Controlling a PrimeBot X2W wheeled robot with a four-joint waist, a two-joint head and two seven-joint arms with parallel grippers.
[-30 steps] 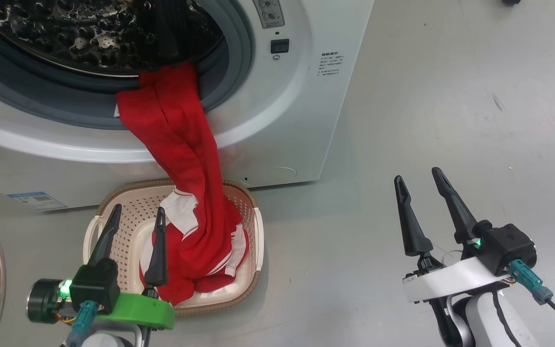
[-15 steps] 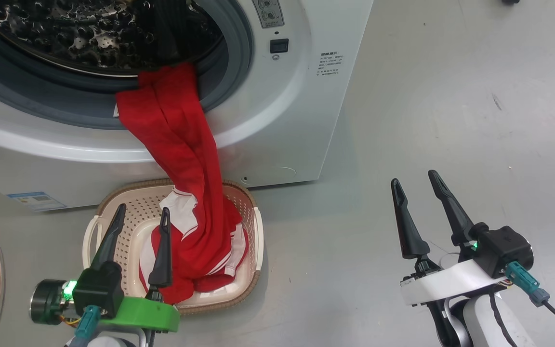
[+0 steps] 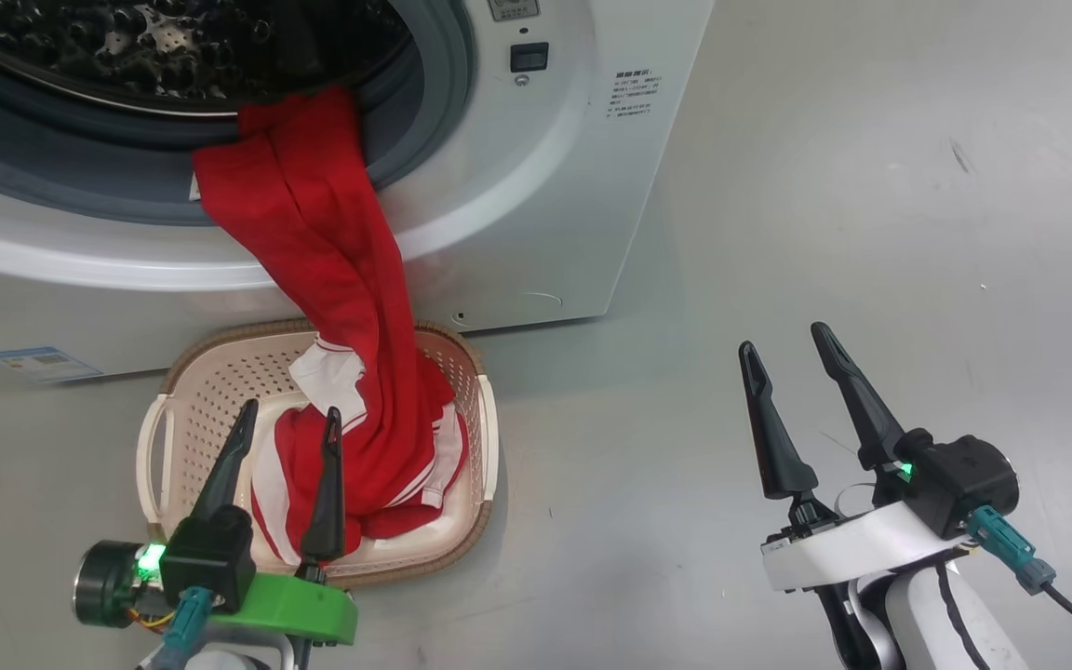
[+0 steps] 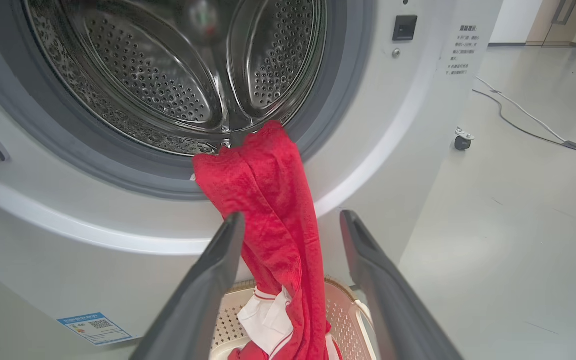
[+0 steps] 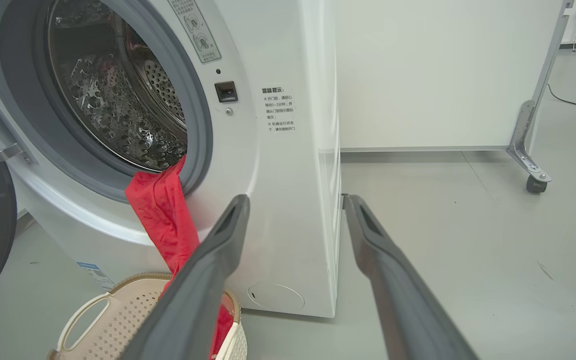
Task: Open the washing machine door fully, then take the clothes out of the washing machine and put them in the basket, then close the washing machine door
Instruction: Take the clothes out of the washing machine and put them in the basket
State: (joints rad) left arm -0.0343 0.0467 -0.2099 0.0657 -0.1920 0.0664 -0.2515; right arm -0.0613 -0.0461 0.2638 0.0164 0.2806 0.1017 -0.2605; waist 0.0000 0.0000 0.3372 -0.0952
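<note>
The red clothes (image 3: 341, 307) hang from the lip of the washing machine (image 3: 536, 186) port down into the basket (image 3: 201, 391) on the floor in front. The left claw (image 3: 291, 409) gapes wide and empty over the basket's near side. The right claw (image 3: 783, 339), equally spread and empty, hovers well to the right.

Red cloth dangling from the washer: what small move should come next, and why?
Probably ease the open left gripper forward and close it on the bright red fabric garment: its top lies over the grey port rim of the white washing machine, while its lower end sits in the cream perforated plastic basket.
</note>
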